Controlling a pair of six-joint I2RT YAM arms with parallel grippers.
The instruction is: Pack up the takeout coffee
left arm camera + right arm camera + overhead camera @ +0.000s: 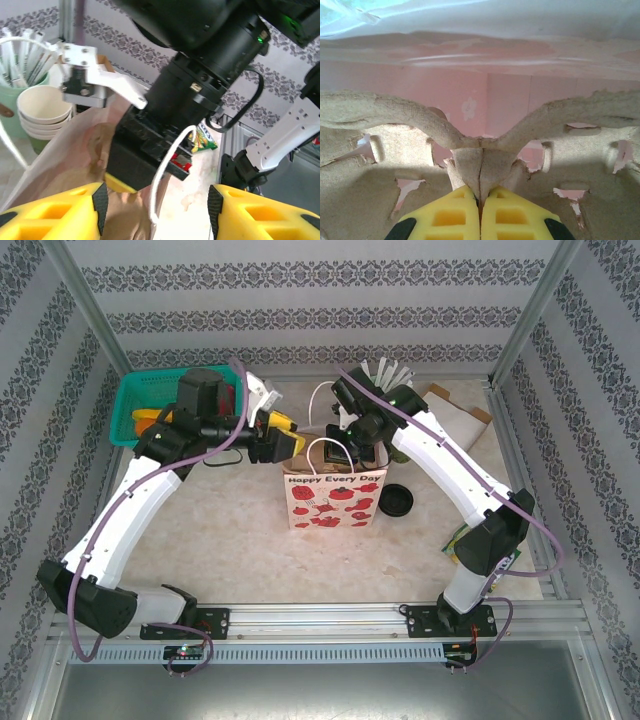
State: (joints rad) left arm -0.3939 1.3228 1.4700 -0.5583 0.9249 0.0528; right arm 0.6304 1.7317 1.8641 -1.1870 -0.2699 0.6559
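Yellow-fingered right gripper [480, 199] tight on pulp carrier [470, 167], perhaps inside bag [335, 500]; left gripper [157, 202] parted, higher alongside.

One white paper bag with red prints [335, 500], one brown moulded-pulp cup carrier [480, 157], one round black plastic lid [397, 502], one green plastic basket [128, 405], one stack of cream paper cups [42, 112].

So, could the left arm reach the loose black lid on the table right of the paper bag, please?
Probably not directly. The paper bag stands between the open left claw and the black lid, and the right claw, shut on a pulp carrier inside the bag, crowds that side.
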